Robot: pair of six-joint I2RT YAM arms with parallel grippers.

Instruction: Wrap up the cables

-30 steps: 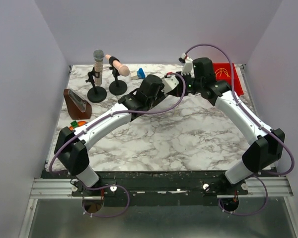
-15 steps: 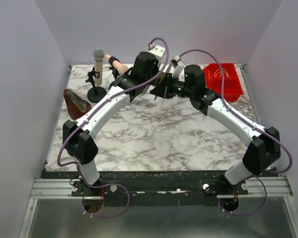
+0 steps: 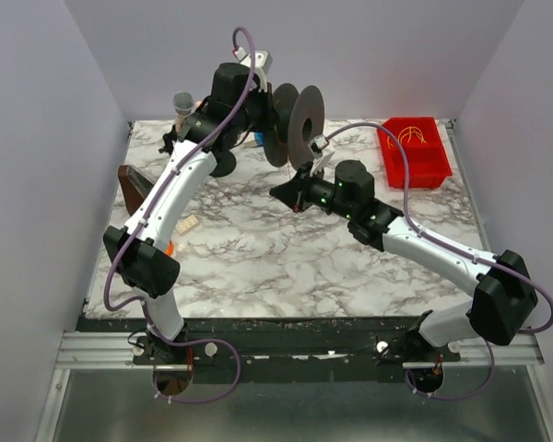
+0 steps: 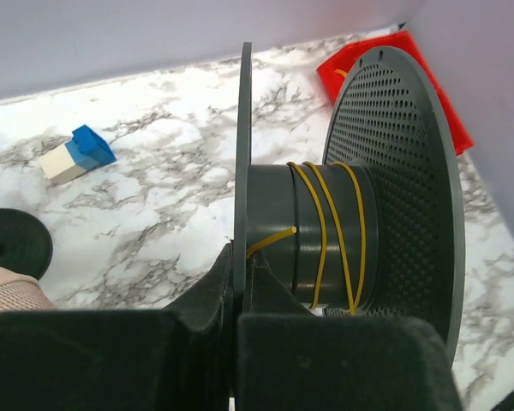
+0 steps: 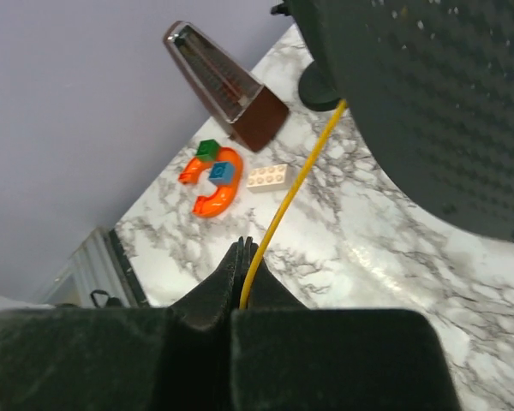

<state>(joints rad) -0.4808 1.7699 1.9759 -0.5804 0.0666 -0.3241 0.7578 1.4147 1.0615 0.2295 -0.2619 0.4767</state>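
Near edge: the counter (image 3: 286,276) is bare marble along the near edge and into the near-right corner, which is the widest open room.
Left edge, near: an orange curved toy (image 5: 212,187) lies flat with a small green and a small blue block against it, and a white brick (image 5: 268,175) sits just beside it.
Left edge, farther: a brown metronome (image 5: 227,86) stands upright.
Right gripper (image 5: 242,257): it hangs over the middle of the counter, its jaws clenched on the cable (image 5: 291,193).
Cable run: one thin yellow strand leaves the pinched fingertips and rises straight and taut to the rim of the spool (image 4: 394,171).
Spool: a dark reel with two perforated flanges, held in the air toward the far edge, with three turns of the cable around its hub.
Left gripper (image 4: 242,287): raised high, it grasps the spool's thinner flange with one finger on each face.
Far edge: a microphone (image 3: 182,101) stands upright in the far-left corner, with a black stand base (image 4: 13,244) and a blue-and-white block (image 4: 75,154) near it.
Far-right corner: a red bin (image 3: 433,166) holds spare cables (image 3: 410,136) in loose curls, well apart from both grippers.
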